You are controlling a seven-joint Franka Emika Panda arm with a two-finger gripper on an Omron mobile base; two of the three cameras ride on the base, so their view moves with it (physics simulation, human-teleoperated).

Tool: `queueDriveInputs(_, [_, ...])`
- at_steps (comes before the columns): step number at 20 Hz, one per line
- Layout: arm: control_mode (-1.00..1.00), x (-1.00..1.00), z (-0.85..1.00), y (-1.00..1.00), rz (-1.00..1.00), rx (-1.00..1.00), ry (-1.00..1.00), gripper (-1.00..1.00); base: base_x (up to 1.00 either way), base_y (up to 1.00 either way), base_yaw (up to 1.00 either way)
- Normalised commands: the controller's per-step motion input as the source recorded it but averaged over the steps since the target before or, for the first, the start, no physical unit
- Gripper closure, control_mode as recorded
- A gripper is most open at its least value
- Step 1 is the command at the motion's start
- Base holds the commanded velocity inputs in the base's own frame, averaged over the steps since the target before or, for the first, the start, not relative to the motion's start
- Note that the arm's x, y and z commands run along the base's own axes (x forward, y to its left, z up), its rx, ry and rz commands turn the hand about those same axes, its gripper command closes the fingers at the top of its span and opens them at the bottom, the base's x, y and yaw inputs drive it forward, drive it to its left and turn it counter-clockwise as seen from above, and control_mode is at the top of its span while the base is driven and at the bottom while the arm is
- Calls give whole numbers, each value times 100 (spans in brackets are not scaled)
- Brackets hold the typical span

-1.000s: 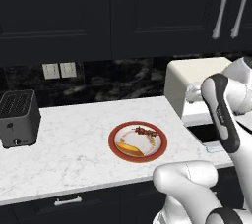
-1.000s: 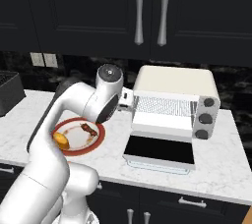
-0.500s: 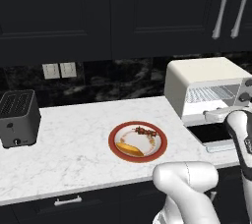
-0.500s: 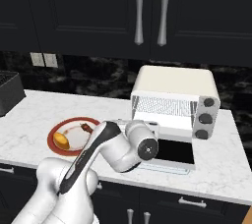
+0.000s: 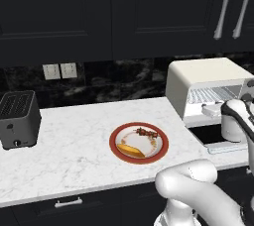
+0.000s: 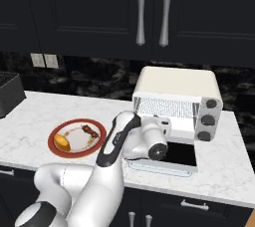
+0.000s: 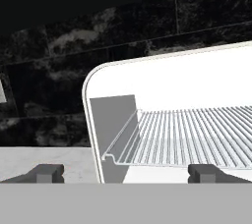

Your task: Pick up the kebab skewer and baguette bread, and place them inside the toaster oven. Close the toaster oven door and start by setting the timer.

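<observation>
Kebab skewer (image 5: 145,132) and baguette bread (image 5: 130,149) both lie on the red-rimmed plate (image 5: 115,147) in the middle of the marble counter (image 5: 74,155), the skewer on the far side, the loaf on the near-left side. I'd judge the skewer light but awkward: a thin stiff stick with lumpy meat, best pinched across its middle. The baguette looks light with a firm crust, and it should be taken across its short width. The toaster oven (image 6: 178,86) stands to the right with the toaster oven door (image 6: 175,155) dropped flat and the wire rack (image 7: 197,137) bare. The gripper (image 7: 125,173) hangs right in front of the oven mouth, its 2 fingertips (image 7: 45,172) spread wide, holding nothing.
</observation>
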Motion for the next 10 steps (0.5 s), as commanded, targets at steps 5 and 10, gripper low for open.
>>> queueDriveInputs(5, [-100,32,0,-63,1,0,1,-100,0,0,0])
queueDriveInputs(10, [-100,39,-10,-1,0,-2,-3,-100,0,0,0])
